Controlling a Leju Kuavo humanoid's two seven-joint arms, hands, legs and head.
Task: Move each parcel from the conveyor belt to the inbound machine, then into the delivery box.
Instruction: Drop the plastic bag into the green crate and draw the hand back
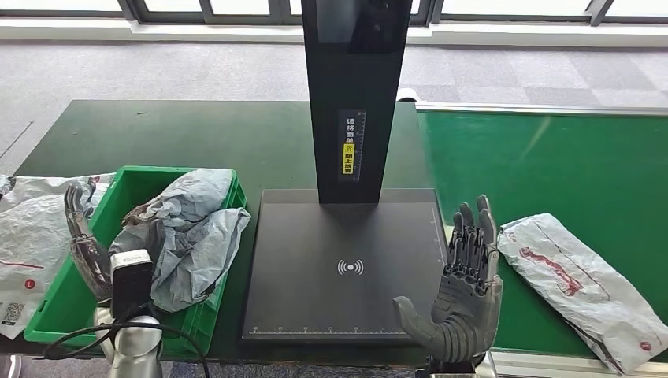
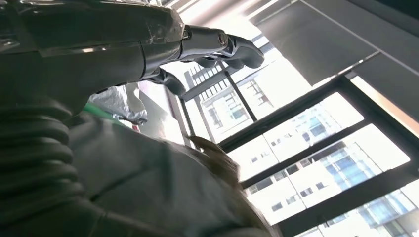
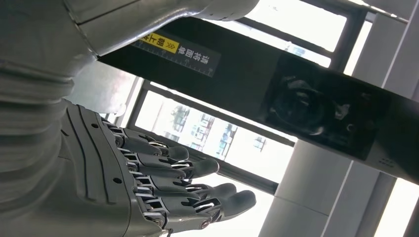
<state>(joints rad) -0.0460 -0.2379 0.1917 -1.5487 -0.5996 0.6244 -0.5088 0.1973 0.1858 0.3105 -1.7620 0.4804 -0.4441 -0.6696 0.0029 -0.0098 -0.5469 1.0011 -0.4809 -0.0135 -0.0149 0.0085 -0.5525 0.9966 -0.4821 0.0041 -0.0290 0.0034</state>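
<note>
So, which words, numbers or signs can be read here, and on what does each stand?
Black column, label: Chinese text, 请将面单朝上放置 (place the waybill face up).
Scanner plate: a wireless-wave symbol, no words.
White parcel: red print, unreadable.
Left bag: QR code, blurred.

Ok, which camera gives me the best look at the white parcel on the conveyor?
The head view: the white parcel lies whole on the green belt, beside the open right hand. Both wrist views point up at windows, not at it.
</note>
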